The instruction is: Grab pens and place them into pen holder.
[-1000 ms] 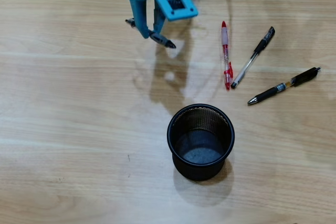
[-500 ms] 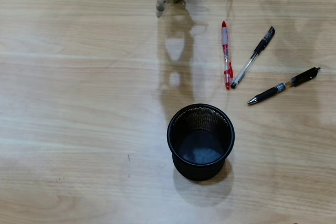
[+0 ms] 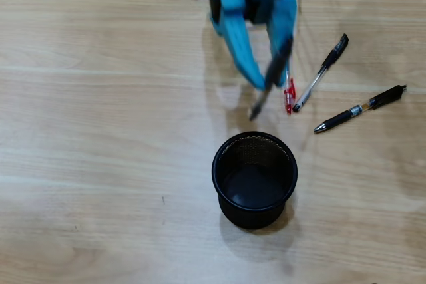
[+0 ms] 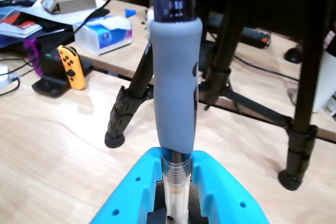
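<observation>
The tool [image 3: 266, 84] grips a black pen [image 3: 269, 89] above the table; pen holder [image 3: 254, 179] nearby.

bare table [image 3: 100, 131] left of pen holder [image 3: 254, 179] | three pens [image 3: 326, 78] crowd upper right | holder mouth unobstructed

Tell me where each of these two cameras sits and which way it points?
Overhead view: fixed above the wooden table, looking straight down on the pen holder and loose pens; the blue gripper reaches in from the top edge.
Wrist view: rides on the gripper, looking along it, out across the table toward tripod legs and desk clutter.
Shared: both show the gripper clamped on the same grey-grip pen.
</observation>
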Motion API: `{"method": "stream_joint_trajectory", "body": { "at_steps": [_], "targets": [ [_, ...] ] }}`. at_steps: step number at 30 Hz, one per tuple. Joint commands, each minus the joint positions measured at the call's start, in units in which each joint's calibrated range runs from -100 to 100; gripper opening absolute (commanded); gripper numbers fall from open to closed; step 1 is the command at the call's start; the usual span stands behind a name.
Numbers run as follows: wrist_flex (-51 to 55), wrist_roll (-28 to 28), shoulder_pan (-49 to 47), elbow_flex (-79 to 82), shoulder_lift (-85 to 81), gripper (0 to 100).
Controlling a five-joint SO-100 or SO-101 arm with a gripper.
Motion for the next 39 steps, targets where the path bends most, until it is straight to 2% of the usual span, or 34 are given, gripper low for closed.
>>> {"method": "stream_joint_trajectory", "body": {
  "at_steps": [1, 8, 18, 23, 26, 31, 37, 39],
  "targets": [
    [-6.26, -0.25, -0.38, -2.27, 5.48, 2],
    [-13.09, -0.25, -0.19, -2.27, 15.42, 2],
    [-14.28, -0.25, 0.45, -2.18, 18.05, 4],
    [-14.28, 0.28, -0.01, -2.18, 18.13, 20],
    [-14.19, 0.28, -0.19, -2.09, 17.62, 24],
    [-13.82, 0.28, -0.01, -2.09, 16.78, 20],
    [-13.46, 0.28, 0.36, 4.79, 9.90, 4],
    [-13.46, 0.28, 0.45, 8.23, 6.84, 2]
  ]
}}
